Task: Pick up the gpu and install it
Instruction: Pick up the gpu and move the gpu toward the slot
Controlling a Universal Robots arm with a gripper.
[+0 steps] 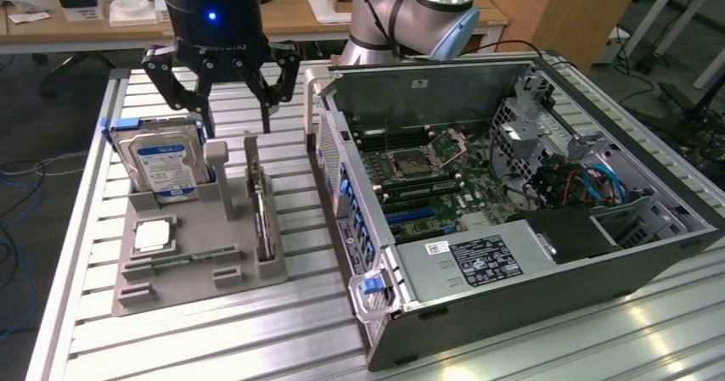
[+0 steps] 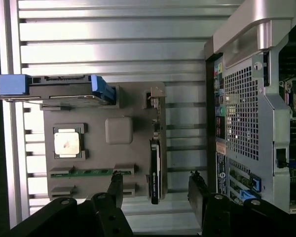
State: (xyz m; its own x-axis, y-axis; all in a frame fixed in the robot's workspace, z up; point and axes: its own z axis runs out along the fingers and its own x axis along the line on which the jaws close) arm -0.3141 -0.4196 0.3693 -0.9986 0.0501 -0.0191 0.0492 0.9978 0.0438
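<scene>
The gpu (image 1: pixel 263 220) stands on its edge in a slot of the grey parts holder (image 1: pixel 193 283), a thin dark card seen end-on. In the wrist view the gpu (image 2: pixel 155 170) is a narrow black strip lying between my two fingers. My gripper (image 1: pixel 233 118) hangs open above the far end of the holder, higher than the card and touching nothing. The wrist view shows the gripper (image 2: pixel 157 192) with its black fingers (image 2: pixel 116 190) spread on either side of the card's near end. The open computer case (image 1: pixel 510 186) lies to the exterior view's right, its motherboard (image 1: pixel 425 182) exposed.
On the holder also stand a silver hard drive with a blue-white label (image 1: pixel 165 165), a processor chip (image 1: pixel 153 237) and a narrow green memory stick (image 1: pixel 182 260). The case wall (image 2: pixel 246 123) lies close beside the holder. Everything rests on a slatted aluminium table (image 1: pixel 227 338).
</scene>
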